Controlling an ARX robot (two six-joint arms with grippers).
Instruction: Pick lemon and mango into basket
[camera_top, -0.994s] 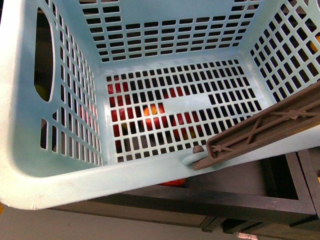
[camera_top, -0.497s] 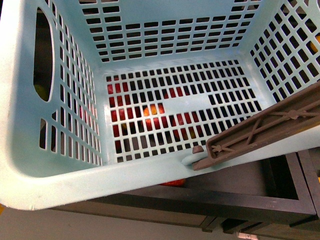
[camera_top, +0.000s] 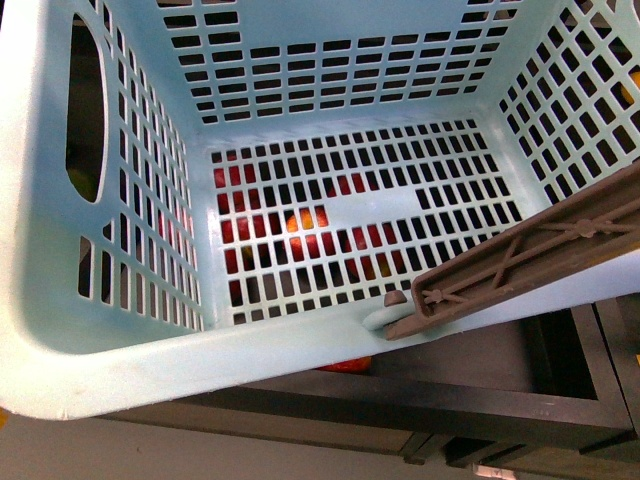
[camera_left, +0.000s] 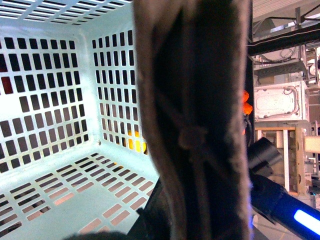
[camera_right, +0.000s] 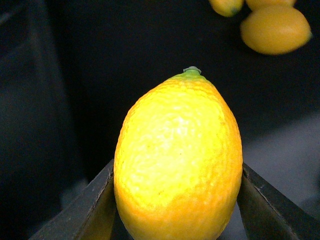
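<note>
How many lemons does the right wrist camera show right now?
3: one lemon clamped in the right gripper, a second lemon lying beyond it, a third lemon cut off at the edge. A yellow sliver nearby may be another.

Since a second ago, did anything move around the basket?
Nothing visibly changed. The basket sits in the same spot, its brown handle over the same corner, red fruit showing under the floor slots, nothing inside. The right gripper holds the lemon, not yet dropped in.

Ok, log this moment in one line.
right gripper: shut on lemon | basket: no fruit inside | handle: fills left wrist view
</note>
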